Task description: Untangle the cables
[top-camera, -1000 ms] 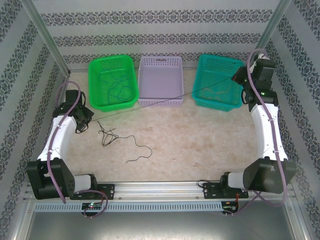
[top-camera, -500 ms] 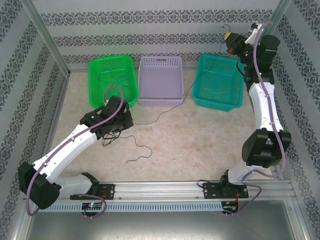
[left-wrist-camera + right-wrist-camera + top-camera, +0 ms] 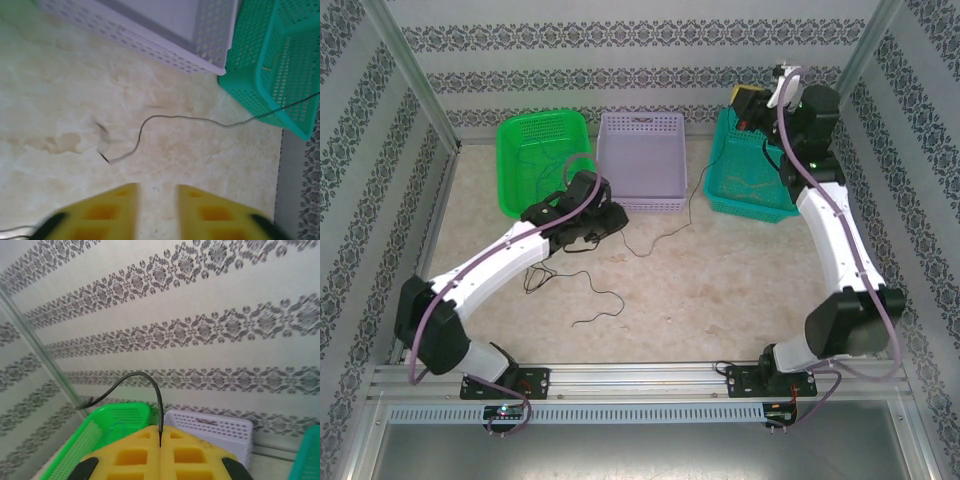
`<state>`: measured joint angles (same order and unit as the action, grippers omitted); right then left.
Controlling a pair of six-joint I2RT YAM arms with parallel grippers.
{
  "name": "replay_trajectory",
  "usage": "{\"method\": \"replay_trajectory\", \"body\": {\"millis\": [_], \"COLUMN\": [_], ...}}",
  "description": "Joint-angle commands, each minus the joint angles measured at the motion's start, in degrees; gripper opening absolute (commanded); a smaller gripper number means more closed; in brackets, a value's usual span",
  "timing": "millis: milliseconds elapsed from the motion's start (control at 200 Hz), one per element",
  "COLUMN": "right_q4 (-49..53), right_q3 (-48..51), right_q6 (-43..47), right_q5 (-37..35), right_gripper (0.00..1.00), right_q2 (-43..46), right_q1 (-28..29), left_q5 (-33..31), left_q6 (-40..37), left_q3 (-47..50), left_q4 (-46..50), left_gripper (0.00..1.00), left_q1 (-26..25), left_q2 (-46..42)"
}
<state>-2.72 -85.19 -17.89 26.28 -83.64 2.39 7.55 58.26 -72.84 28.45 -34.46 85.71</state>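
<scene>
A thin black cable [image 3: 665, 235] lies slack on the table and rises past the lavender basket toward my right gripper [image 3: 748, 100]. That gripper is held high above the teal basket and is shut on the cable's end [image 3: 159, 405], which arcs out above the closed yellow fingers [image 3: 135, 455]. My left gripper [image 3: 613, 216] hovers low over the table in front of the lavender basket, open with nothing between its fingers [image 3: 120, 207]. The curled cable [image 3: 165, 118] lies just ahead of it. A second black cable [image 3: 598, 294] lies tangled at the left centre.
Three baskets stand along the back: green [image 3: 512, 190] holding blue wires, lavender [image 3: 642, 202], and teal [image 3: 720, 190] holding yellowish-tan wires. Patterned walls close in on three sides. A metal rail [image 3: 640, 375] runs along the near edge.
My left arm swung from the far left to the table's centre. The right gripper rose and shifted left with the cable's end; the cable, taut before, now hangs slack.
</scene>
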Motion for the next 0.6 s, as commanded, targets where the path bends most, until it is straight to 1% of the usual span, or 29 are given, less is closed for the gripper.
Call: {"method": "replay_trajectory", "body": {"millis": [0, 30, 70, 125, 190, 260, 345, 470, 535, 595], "right_q4": [-0.73, -1.79, -2.88, -3.60, -4.37, -4.70, -5.29, -5.36, -5.41, -5.50], "right_q3": [4.53, 6.28, 8.22, 10.15, 12.06, 13.65, 15.14, 16.57, 17.06, 17.46], "right_q6": [10.30, 12.02, 14.06, 16.62, 18.83, 20.15, 20.27, 20.70, 20.55, 20.07], "right_q5": [-10.72, -12.75, -15.30, -17.98, -19.44, -19.48, -18.56, -18.11, -17.96, -17.91], "right_gripper": [0.00, 0.00, 0.00, 0.00, 0.00, 0.00, 0.00, 0.00, 0.00, 0.00], "right_q2": [5.07, 6.22, 7.63, 9.07, 10.50, 11.58, 12.56, 12.97, 12.89, 12.73], "right_q1": [1.57, 2.16, 2.95, 4.01, 5.25, 6.31, 7.23, 9.33, 10.32, 11.10], "left_q5": [1.46, 0.97, 0.35, -0.82, -1.65, -1.47, 0.50, 3.31, 4.25, 4.71], "left_q6": [4.19, 4.96, 6.29, 8.74, 12.68, 18.06, 23.86, 31.38, 35.14, 38.41], "left_q3": [-7.47, -9.58, -12.30, -15.54, -18.86, -23.48, -31.12, -42.91, -46.41, -47.68], "left_q4": [-2.81, -1.73, -0.83, -0.49, -1.71, -4.02, -6.28, -5.02, -4.89, -5.78], "left_gripper": [0.54, 0.58, 0.61, 0.61, 0.61, 0.59, 0.58, 0.57, 0.56, 0.55], "left_q1": [-0.71, -0.70, -0.66, -0.52, -0.45, -0.44, -0.51, -1.19, -1.82, -2.49], "left_q2": [2.06, 2.59, 3.16, 3.44, 3.74, 5.08, 8.42, 15.19, 17.73, 19.28]}}
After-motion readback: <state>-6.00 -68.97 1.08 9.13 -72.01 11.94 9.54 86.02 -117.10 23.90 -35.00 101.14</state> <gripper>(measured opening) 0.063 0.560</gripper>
